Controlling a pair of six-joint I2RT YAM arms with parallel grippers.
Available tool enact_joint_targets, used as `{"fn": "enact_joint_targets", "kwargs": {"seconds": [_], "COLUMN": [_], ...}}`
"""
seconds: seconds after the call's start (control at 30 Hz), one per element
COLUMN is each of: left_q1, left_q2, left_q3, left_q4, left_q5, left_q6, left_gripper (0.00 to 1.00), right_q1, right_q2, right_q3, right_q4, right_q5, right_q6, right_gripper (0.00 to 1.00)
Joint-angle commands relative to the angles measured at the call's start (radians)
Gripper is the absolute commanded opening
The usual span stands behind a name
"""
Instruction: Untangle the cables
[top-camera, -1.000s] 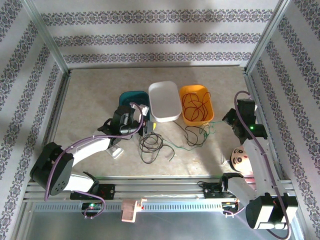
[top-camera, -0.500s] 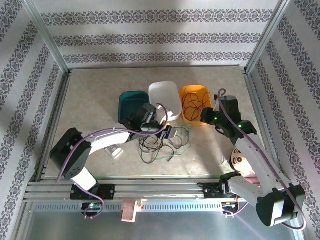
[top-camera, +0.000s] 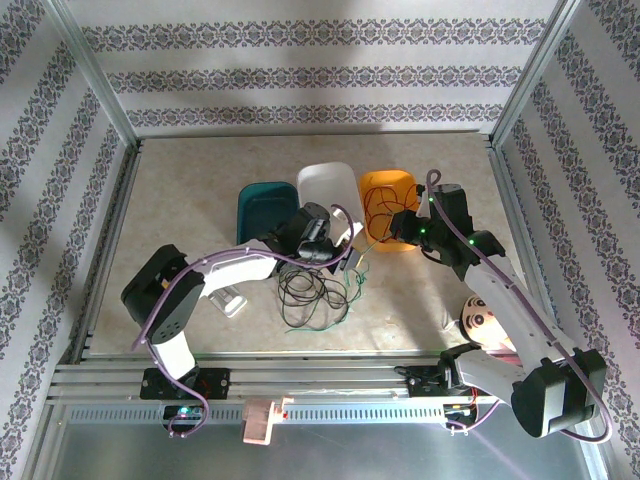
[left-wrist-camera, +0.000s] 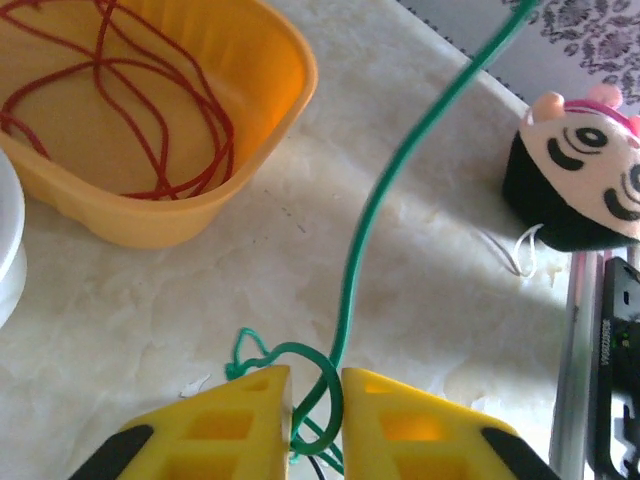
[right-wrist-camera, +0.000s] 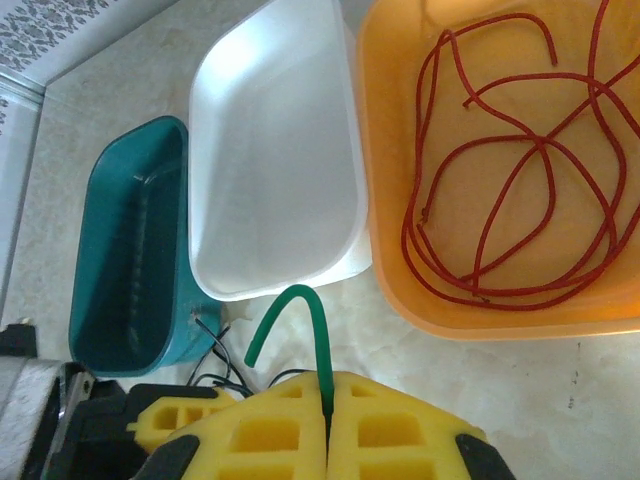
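Separation step: right gripper (right-wrist-camera: 327, 385) pinches thin green cable (right-wrist-camera: 303, 291), left gripper's (left-wrist-camera: 316, 375) hold unclear; next, pull it toward 3 o'clock.

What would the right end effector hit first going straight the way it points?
The right end effector, shut on the green cable, would likely meet the white tray's near rim first; depth is unclear.

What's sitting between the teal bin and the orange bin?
The white tray. In the right wrist view it stands between the teal bin and the orange bin, with nothing in it. The top view shows the same row.
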Motion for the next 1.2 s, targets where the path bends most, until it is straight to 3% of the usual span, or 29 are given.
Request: {"fn": "enact_joint_targets", "kwargs": {"seconds": [0.0,0.07,0.13,0.47,0.9,1.17], "left_q1": [-0.009,-0.008,-0.007,0.033,0.124,0.14], "left_q2": [0.038,0.05,0.055,-0.033,-0.193,-0.261], "left_q3": [0.038,0.038,0.039,-0.051,-0.296,-0.397], "left_q4": [0.01,0.025,0.042,0.127,0.258,0.243], "left_q5": [-0.024,-0.031,-0.044,-0.076,-0.157,-0.219], "left_q6": [0.011,0.007,-0.001,-0.095,-0.248,-0.264], "left_gripper": [0.15,0.11,0.0,0.0,0.0,0.0], "right_q1": [0.008,0.005,0.005,-0.104,-0.226,-0.35], "right_q2": [-0.013,-0.021,-0.028,-0.065,-0.219,-0.336], "right_q3": [0.029,0.029,0.034,0.005,-0.056,-0.092], "right_q4": [0.02,0.016,0.007,-0.054,-0.165,-0.149], "right_q5": [-0.019,-0.017,-0.012,0.07,0.496,0.563], "right_q6": [0.013,0.014,0.009,0.046,0.071,0.132], "right_gripper": [0.0,0.0,0.0,0.0,0.0,0.0]}}
